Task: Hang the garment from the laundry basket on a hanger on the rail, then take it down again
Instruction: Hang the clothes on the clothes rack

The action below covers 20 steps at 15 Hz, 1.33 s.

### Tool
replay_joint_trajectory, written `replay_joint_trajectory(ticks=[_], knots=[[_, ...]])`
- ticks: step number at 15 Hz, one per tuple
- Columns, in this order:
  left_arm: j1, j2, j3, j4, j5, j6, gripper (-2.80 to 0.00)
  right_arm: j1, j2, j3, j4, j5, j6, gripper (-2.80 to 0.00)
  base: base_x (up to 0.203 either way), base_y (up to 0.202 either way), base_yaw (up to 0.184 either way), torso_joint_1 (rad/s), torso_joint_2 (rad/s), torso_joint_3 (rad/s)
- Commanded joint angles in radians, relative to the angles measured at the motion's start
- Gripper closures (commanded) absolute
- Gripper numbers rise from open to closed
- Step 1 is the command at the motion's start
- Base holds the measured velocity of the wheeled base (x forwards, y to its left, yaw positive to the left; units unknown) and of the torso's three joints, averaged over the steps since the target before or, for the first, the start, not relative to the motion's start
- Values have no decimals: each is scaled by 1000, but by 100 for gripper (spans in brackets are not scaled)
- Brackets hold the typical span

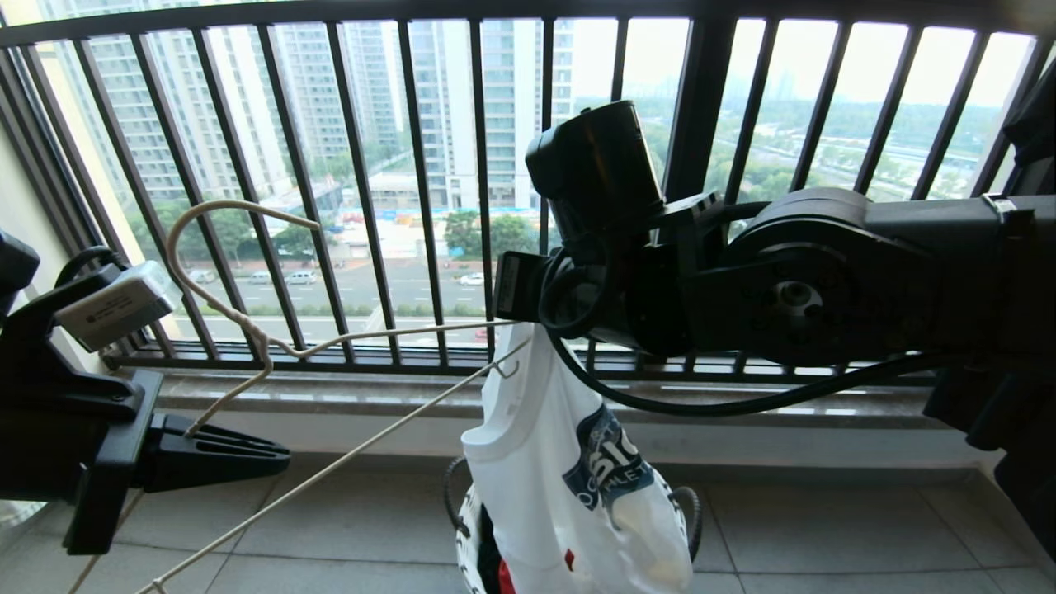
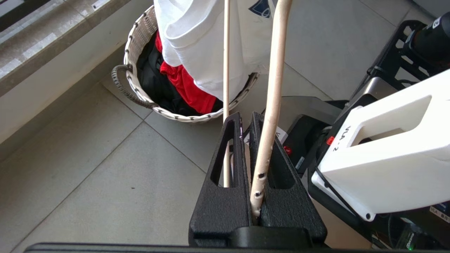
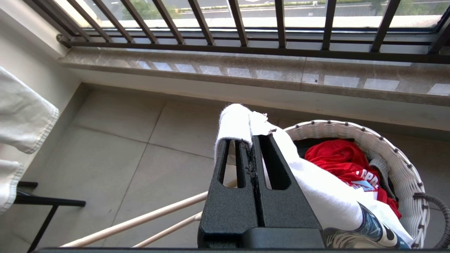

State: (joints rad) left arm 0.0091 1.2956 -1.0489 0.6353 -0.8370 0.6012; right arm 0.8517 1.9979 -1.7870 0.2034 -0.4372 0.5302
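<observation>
The white T-shirt garment (image 1: 536, 470) with a dark blue chest print hangs in the air above the laundry basket (image 1: 464, 528). My right gripper (image 3: 246, 140) is shut on a bunched fold of it, and in the head view the right wrist (image 1: 594, 247) hides those fingers. At the lower left my left gripper (image 1: 276, 454) is shut on the cream wire hanger (image 1: 260, 338), gripping one of its wires (image 2: 269, 140). The hanger's hook points up and its right shoulder reaches the garment's top. The rail is out of view.
The basket (image 2: 139, 38) holds a red garment (image 2: 182, 84) and a black one (image 2: 153, 82). The black window railing (image 1: 421, 190) and a stone sill (image 1: 346, 396) stand behind. A white garment (image 3: 21, 116) hangs at the side. My own base (image 2: 379, 151) is close by.
</observation>
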Motion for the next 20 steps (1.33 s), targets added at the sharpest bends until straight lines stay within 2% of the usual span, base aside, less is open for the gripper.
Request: replay_joint_trajectory(ticks=[1,4,10,12,15,20], knots=[[20,31,9,-61,2,-48,0,4,1,-1,-1,-6,4,0,0,0,0,0,0,0],[25,50,10,-101,78,-73,0,1,-10,-2,-2,-7,4,0,0,0,0,0,0,0],[29,48,10,-121,117,-75,0,-12,-16,-4,-4,-9,4,0,0,0,0,0,0,0],[52,43,9,-158,145,-100,0,-23,-16,-10,-3,-9,2,0,0,0,0,0,0,0],[58,37,10,-217,157,-174,0,-28,-14,-17,-1,-9,2,0,0,0,0,0,0,0],[47,42,10,-218,167,-178,0,-26,-13,-15,1,-8,2,0,0,0,0,0,0,0]])
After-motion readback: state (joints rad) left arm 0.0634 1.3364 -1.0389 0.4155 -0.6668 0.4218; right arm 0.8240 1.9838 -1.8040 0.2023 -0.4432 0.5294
